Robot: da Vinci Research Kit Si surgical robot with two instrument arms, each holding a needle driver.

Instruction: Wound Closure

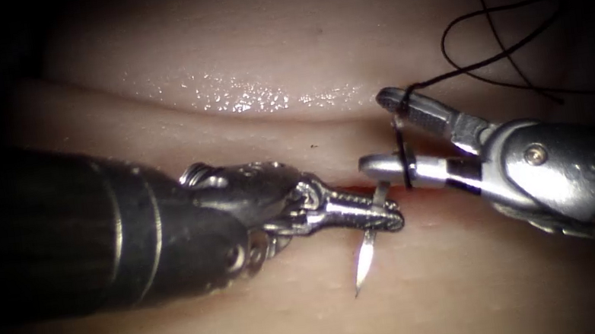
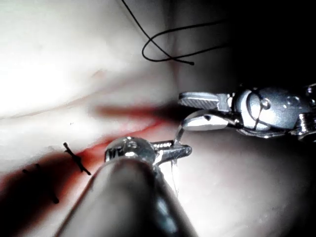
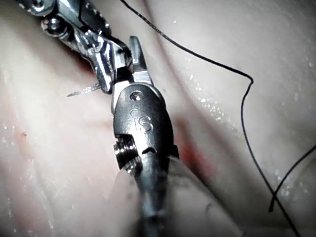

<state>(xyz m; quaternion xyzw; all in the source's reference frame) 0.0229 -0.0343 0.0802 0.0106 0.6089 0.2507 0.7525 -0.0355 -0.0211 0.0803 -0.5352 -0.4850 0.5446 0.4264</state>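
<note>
Your left gripper [image 1: 388, 216] is clamped on the needle [image 1: 365, 256]; your right gripper [image 1: 374, 134] stands open.

The left grips the needle partway along its curve, point free below the jaws, above the tissue [image 1: 444, 286]. Just beside it, your right holds nothing, thread [image 1: 498, 56] draped across its jaws, over the cut [image 1: 423, 190].
</note>
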